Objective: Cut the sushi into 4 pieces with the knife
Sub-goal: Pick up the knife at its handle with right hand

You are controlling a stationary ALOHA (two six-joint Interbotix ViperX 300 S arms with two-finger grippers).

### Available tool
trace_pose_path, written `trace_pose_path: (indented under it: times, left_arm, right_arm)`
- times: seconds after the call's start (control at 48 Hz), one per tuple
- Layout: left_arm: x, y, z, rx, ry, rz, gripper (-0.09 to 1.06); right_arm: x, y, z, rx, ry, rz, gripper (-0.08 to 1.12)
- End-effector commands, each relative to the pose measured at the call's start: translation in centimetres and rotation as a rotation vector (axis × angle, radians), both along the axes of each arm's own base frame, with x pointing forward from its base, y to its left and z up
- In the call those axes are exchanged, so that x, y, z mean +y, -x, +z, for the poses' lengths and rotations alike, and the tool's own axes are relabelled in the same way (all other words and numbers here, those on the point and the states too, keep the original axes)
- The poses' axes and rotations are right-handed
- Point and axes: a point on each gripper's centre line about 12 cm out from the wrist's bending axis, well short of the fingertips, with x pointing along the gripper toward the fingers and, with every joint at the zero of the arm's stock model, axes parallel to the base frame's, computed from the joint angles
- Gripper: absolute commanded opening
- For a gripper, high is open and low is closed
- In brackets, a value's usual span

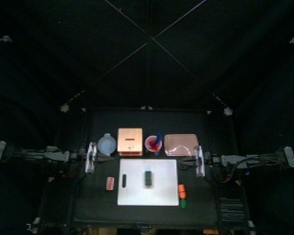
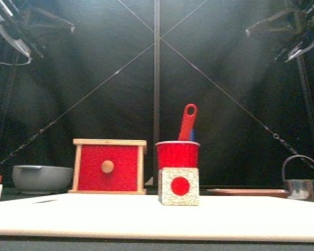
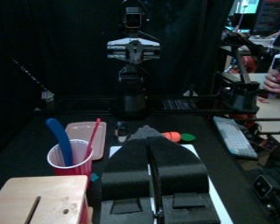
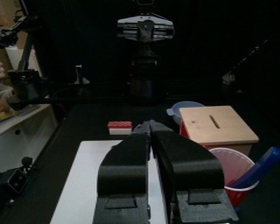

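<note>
**Sushi roll on board, knives in cup, both grippers empty**

We are finding the toy sushi roll of dark green blocks (image 1: 150,176) lying at the middle of the white rectangular cutting board (image 1: 165,184), toward the front of the black surface (image 1: 88,207). As far as we are seeing, it is in one piece.

The red plastic cup (image 2: 179,155) is standing behind the board, between the pale wooden box with a red drawer front (image 2: 110,168) and the flat pink tray (image 1: 180,143). It is holding the red toy knife (image 2: 187,123) and the blue toy knife (image 3: 57,140).

The left gripper (image 1: 92,154) is hanging off the board's left edge and the right gripper (image 1: 200,163) off its right edge. We are seeing both pairs of jaws pressed together, gripping nothing.
</note>
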Motion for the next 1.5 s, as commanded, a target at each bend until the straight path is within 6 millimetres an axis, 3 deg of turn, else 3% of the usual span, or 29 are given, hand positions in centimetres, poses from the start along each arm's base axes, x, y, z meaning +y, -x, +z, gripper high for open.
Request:
trace_pose_path:
  times: [0.021, 0.125, 0.354, 0.583, 0.688, 0.896, 1.083, 1.188, 1.5]
  left_arm:
    - [0.1, -0.8, 0.8, -0.043, 0.001, 0.005, -0.03]
    - [0.1, -1.7, 0.2, -0.034, 0.001, 0.007, -0.01]
    - [-0.1, -4.7, -1.4, 0.051, -0.018, -0.006, -0.01]
    - [-0.4, -5.3, -1.3, 0.032, -0.113, -0.036, 0.03]
    - [-0.6, -5.0, -1.8, 0.022, -0.151, -0.055, 0.12]
    - [-0.5, -4.9, -2.2, 0.019, -0.134, -0.052, 0.51]
    - [-0.2, -4.6, -3.0, 0.040, -0.083, -0.027, 0.87]
    - [0.1, -4.6, -3.0, 0.042, -0.061, -0.010, 0.95]
    - [0.1, -4.3, -3.8, 0.062, -0.056, -0.006, 0.95]
  right_arm:
    - [-0.3, -0.9, 1.1, -0.009, -0.030, -0.017, 0.02]
    - [-1.3, -2.5, 1.6, 0.041, -0.077, -0.059, 0.09]
    - [-4.3, -8.6, 1.7, 0.384, -0.144, -0.157, 0.23]
    - [-5.6, -13.9, 1.2, 0.689, -0.155, -0.159, 0.73]
    - [-5.8, -15.4, 0.9, 0.811, -0.118, -0.154, 0.90]
    - [-7.2, -17.9, 1.3, 0.996, -0.035, -0.180, 0.92]
    - [-7.5, -19.7, -1.4, 1.289, 0.048, -0.158, 0.92]
    - [-7.9, -20.6, -2.6, 1.403, 0.065, -0.164, 0.92]
    - [-9.7, -21.9, -3.9, 1.504, 0.143, -0.231, 0.90]
